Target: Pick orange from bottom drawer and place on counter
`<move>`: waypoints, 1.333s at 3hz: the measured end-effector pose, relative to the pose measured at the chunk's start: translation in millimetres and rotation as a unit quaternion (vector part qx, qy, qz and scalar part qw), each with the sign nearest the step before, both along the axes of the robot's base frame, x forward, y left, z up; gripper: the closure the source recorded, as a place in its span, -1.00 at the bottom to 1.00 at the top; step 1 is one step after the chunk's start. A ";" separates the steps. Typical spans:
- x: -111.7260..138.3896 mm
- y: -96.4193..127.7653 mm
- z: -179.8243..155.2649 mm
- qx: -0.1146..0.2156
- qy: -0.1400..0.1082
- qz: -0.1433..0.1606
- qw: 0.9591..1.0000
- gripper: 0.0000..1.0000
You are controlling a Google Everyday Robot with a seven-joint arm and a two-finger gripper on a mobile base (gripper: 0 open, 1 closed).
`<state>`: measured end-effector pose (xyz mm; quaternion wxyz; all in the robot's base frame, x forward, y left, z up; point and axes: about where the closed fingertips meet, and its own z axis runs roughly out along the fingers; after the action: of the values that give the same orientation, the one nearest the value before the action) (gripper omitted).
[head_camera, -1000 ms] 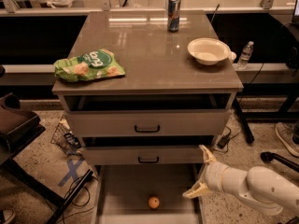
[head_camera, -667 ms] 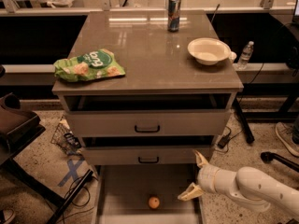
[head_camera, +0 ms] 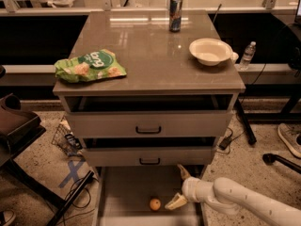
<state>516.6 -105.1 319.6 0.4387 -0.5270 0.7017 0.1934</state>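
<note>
Likely light, firm, smooth orange (head_camera: 155,204) on the bottom drawer (head_camera: 124,192) floor — apt to roll; best pinched across the middle. Gripper (head_camera: 179,187) just beside, jaws spread, empty.

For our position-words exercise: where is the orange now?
In the camera view, the orange lies on the bottom drawer floor, low centre, just left of the open gripper.

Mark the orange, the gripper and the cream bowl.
orange (head_camera: 155,204): camera view, middle of the fruit.
gripper (head_camera: 173,187): camera view, midway between its open fingers (head_camera: 178,202), just right of the orange.
cream bowl (head_camera: 209,52): camera view, bare inner floor.
</note>
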 end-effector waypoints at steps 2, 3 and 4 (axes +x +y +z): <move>-5.6 -4.2 -38.8 -0.008 0.019 0.000 1.000 -1.00; -5.3 7.1 -46.1 -0.013 0.030 0.014 0.999 -1.00; -8.3 36.9 -75.2 -0.010 0.043 0.043 0.998 -1.00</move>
<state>508.3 -68.2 244.4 0.3941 -0.5521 0.6986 0.2276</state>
